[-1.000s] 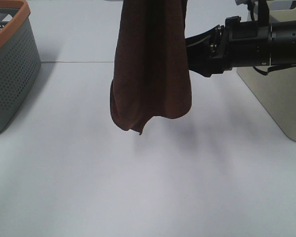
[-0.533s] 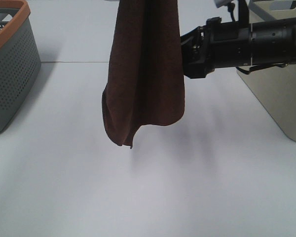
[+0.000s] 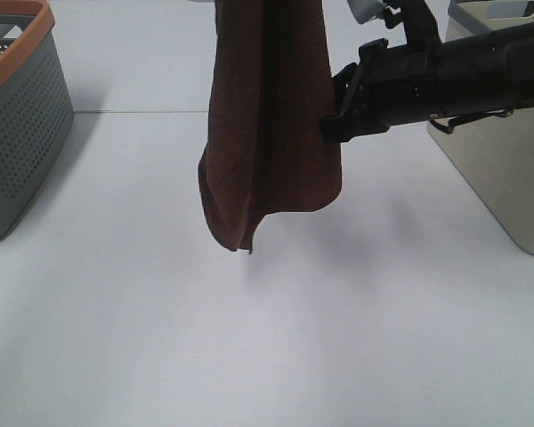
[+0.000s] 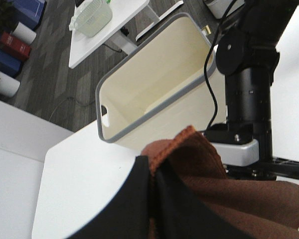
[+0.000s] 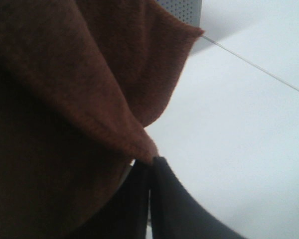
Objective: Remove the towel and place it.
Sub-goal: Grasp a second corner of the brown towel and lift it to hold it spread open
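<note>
Right gripper (image 5: 150, 168) closed on towel (image 3: 267, 116); bin (image 3: 507, 178) beside.

Overhead light is coming in bright and even, washing out the white table (image 3: 338, 338) with mild glare. Towel (image 3: 267, 116) is casting only a faint, diffuse shadow beneath it. Right wrist view is rendering the towel soft and out of focus up close.

One towel (image 3: 269, 116), one grey basket (image 3: 27, 133), one cream basket (image 3: 507, 178) and one table (image 3: 356, 338).
</note>
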`<state>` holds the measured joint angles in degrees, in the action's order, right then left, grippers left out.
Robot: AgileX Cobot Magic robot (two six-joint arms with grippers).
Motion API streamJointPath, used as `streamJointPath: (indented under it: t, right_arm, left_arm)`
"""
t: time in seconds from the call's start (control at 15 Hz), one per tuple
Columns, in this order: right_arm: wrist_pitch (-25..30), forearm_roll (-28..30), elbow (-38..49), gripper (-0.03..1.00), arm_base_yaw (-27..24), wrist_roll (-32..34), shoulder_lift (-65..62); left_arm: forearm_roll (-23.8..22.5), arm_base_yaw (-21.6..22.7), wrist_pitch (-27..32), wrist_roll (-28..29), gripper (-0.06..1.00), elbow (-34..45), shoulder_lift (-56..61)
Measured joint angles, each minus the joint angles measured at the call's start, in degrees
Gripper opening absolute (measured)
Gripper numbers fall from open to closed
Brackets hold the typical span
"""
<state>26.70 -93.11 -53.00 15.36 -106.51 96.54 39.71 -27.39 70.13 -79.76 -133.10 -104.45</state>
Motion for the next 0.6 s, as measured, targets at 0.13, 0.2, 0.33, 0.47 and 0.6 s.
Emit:
streamJointPath:
  t: [0.13,0.2,0.33,0.47,0.6]
  right_arm:
    - [-2.9,12.3,0.0,0.00,0.0,12.3,-4.9]
    - [-3.1,15.6,0.0,0.00,0.0,16.0,-6.2]
    - [-3.2,22.0,0.0,0.00,0.0,22.2,-8.1]
    - [-3.3,26.4,0.0,0.00,0.0,26.6,-9.5]
    - [-3.4,28.5,0.0,0.00,0.0,28.2,-10.3]
  left_arm:
    - [-7.1,0.5,0.0,2.5,0.00,0.0,0.0]
    - [-9.8,0.5,0.0,3.6,0.00,0.0,0.0]
    - [-14.4,0.5,0.0,6.2,0.00,0.0,0.0]
    - [-16.6,0.5,-0.1,7.8,0.00,0.0,0.0]
    - [-17.6,0.5,-0.1,8.3,0.00,0.0,0.0]
